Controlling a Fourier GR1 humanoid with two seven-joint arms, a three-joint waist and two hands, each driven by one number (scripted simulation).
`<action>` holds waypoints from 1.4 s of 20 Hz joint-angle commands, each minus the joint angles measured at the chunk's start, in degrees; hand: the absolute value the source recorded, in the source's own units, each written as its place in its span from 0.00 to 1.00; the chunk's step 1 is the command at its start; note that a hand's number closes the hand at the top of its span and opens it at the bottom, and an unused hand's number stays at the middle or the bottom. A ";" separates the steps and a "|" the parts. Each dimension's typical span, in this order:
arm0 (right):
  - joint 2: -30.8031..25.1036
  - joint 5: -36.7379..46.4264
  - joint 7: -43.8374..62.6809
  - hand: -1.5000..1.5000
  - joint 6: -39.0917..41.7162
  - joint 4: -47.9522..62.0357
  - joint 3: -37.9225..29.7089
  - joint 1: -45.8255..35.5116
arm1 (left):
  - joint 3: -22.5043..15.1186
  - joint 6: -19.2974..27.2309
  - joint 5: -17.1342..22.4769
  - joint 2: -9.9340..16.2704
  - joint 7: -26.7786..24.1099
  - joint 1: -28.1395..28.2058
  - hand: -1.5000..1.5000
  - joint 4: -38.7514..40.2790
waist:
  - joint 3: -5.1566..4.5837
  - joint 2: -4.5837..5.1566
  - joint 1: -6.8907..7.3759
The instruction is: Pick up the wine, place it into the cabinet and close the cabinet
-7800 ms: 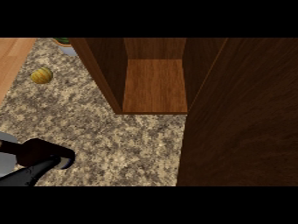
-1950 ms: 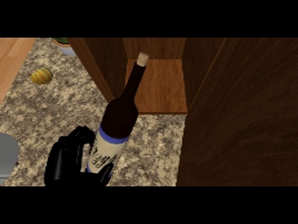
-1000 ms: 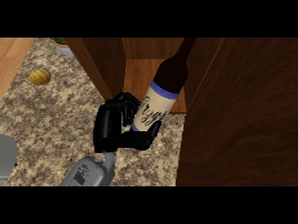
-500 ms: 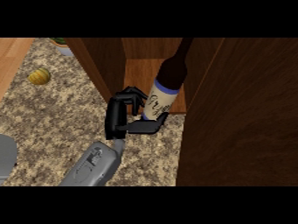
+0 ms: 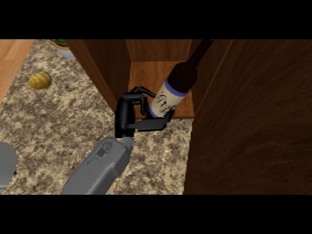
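In the head view the placing step looks to be in hand: the wine [image 5: 175, 89] is at the mouth of the cabinet [image 5: 104, 68], its base over the front edge of the cabinet's wooden shelf [image 5: 148, 75] and its neck leaning up and to the right, toward the dark open door [image 5: 266, 114] that fills the right of the view. The robot hand [image 5: 132, 114] — which arm it belongs to cannot be told from this view, though it comes up from the lower left — is grasping the wine low on its labelled body, fingers curled round the far side and thumb under the label. The grey forearm [image 5: 101, 164] slants up from the bottom edge over the speckled surface [image 5: 50, 119], wrist bent so the palm faces the bottle. The bottle is tilted, not upright, and whether its base touches the shelf cannot be told. The next move likely calls for setting it straight and deeper inside, letting go, drawing the hand clear of the side wall — then swinging the door shut. No other hand shows. A small yellow fruit [image 5: 40, 80] lies well apart on the surface at upper left.
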 commanded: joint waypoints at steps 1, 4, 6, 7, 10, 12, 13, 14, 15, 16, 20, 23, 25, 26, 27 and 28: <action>2.55 -0.24 0.18 0.00 -0.20 -5.10 1.74 3.26 | -2.20 1.12 6.03 -0.01 -3.19 -4.84 1.00 5.51 | 0.01 0.00 -0.29; -1.21 -5.43 0.67 0.00 1.89 -0.15 -2.19 0.39 | -1.11 -1.07 10.06 -0.01 -6.19 -9.49 1.00 11.00 | 0.01 0.11 -0.55; -2.48 -7.07 0.47 0.00 2.13 -0.22 -5.53 0.74 | -0.81 -1.85 12.63 -0.01 -6.43 -11.01 1.00 12.40 | 0.01 0.10 -0.66; -1.67 -7.34 0.57 0.00 1.83 -1.29 -5.40 1.21 | -1.98 -1.27 10.48 -0.01 -6.47 -8.68 1.00 10.64 | 0.03 -0.04 -0.09; -0.23 -3.81 -0.08 0.00 0.81 0.62 -2.53 -1.23 | -0.40 -4.01 15.10 -0.01 -7.10 -15.84 1.00 19.05 | 0.01 0.20 -0.65; 0.41 -2.37 -0.32 0.00 1.34 0.87 -1.50 -0.57 | -2.28 -3.60 16.97 -0.01 -6.09 -16.32 1.00 18.65 | 0.01 0.14 -0.57; -1.32 -4.77 1.86 0.00 -0.01 1.56 -2.57 -3.19 | -2.75 -4.86 20.18 -0.01 -11.61 -14.91 1.00 21.31 | -0.02 0.37 -1.22; 0.95 -4.68 -3.25 0.00 4.38 0.74 -2.78 2.52 | -0.76 -4.96 18.64 -0.01 -7.60 -19.47 1.00 23.19 | 0.03 0.27 -1.27; -1.63 -5.89 0.57 0.00 0.60 1.54 -4.42 -2.91 | 0.68 -3.62 18.52 -0.01 -5.25 -22.79 1.00 24.85 | 0.01 0.32 -1.04; -2.34 -6.25 1.60 0.00 -0.04 2.38 -4.20 -4.81 | -1.90 -3.76 20.38 -0.01 -6.35 -21.61 1.00 24.29 | 0.00 0.32 -1.07; -0.42 -4.03 1.39 0.00 1.74 -2.59 -1.79 0.68 | 3.04 -7.46 17.52 -0.01 -7.11 -26.32 1.00 33.65 | 0.01 0.34 -1.00; -0.51 -3.66 0.92 0.00 2.21 -2.48 -0.77 0.01 | -2.42 -2.18 18.46 -0.01 -6.44 -25.80 1.00 34.95 | 0.00 0.59 -2.44; 0.12 -3.32 -0.94 0.00 2.01 1.61 -1.07 -2.31 | -3.76 -1.60 18.58 -0.01 -5.95 -26.60 1.00 34.69 | 0.02 0.56 -2.13; 0.91 -0.78 -0.80 0.00 2.14 1.43 1.41 -2.38 | -0.71 -4.66 18.23 -0.01 -6.63 -28.86 1.00 39.67 | -0.01 0.88 -2.17; -1.98 -4.84 1.70 0.00 1.59 1.76 -0.92 -4.67 | -2.47 -2.59 19.74 -0.01 -5.16 -28.44 1.00 37.35 | -0.02 0.88 -2.86; -1.38 -6.08 0.34 0.00 2.87 -0.63 -2.81 -0.24 | -0.35 -6.69 18.55 -0.01 -9.24 -25.80 1.00 40.88 | 0.00 0.77 -2.38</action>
